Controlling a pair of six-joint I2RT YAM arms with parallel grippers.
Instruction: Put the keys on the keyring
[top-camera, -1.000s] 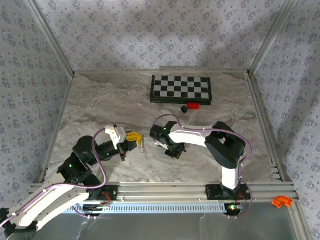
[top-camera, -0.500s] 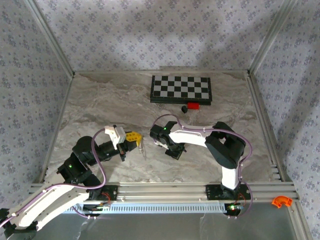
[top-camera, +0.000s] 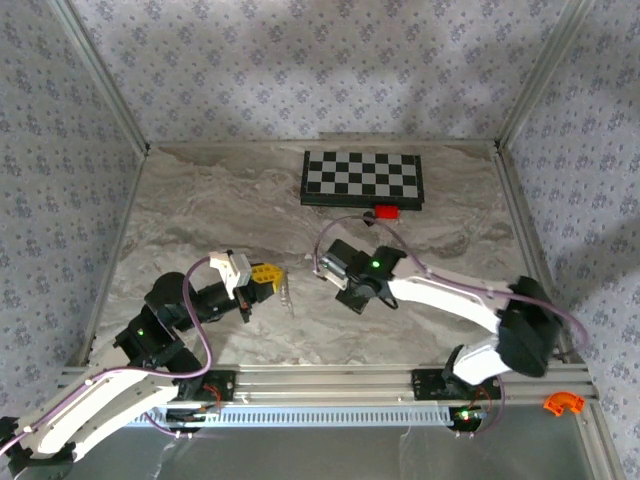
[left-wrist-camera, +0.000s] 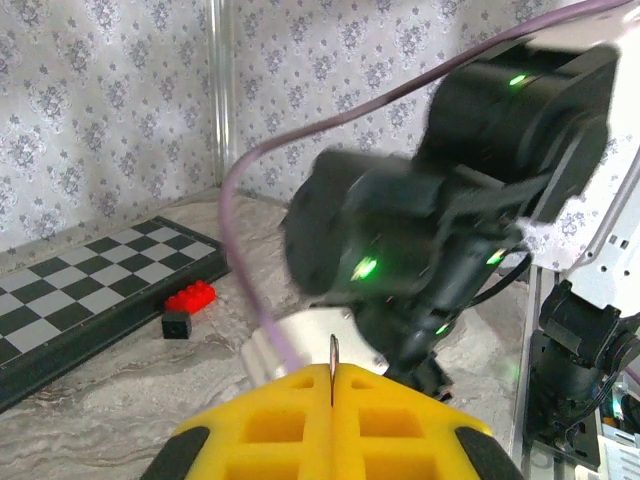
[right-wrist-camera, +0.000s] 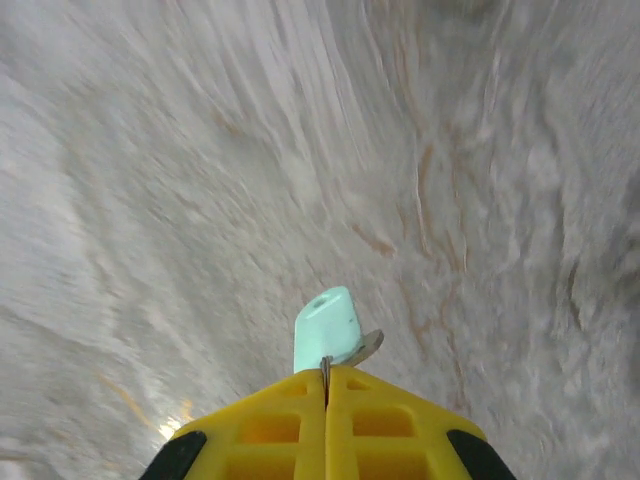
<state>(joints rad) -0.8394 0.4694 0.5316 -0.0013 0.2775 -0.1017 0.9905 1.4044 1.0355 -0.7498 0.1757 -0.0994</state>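
White-shelled left arm (top-camera: 95, 405) and right arm (top-camera: 440, 293), bulky black joints (top-camera: 525, 338), looping purple cables (left-wrist-camera: 228, 215), small green indicator lights (left-wrist-camera: 363, 268), yellow grid-moulded fingers (right-wrist-camera: 265, 430) with black corners.

Left tool (left-wrist-camera: 331, 374), right tool (right-wrist-camera: 326, 377): jaws closed.

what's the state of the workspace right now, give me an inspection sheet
surface: marbled grey table, no spill seen
job's things: key, mint-green head, pinched in the right tool; keyring, a thin silvery strand hanging from the left tool
clutter: checkerboard at the far edge; red block and black block in front of it; orange piece at the near right corner
grippers: left tool shut on the keyring; right tool shut on the key, above the table
cables: purple cable loops along each arm, no snag seen
surroundings: patterned walls, aluminium frame
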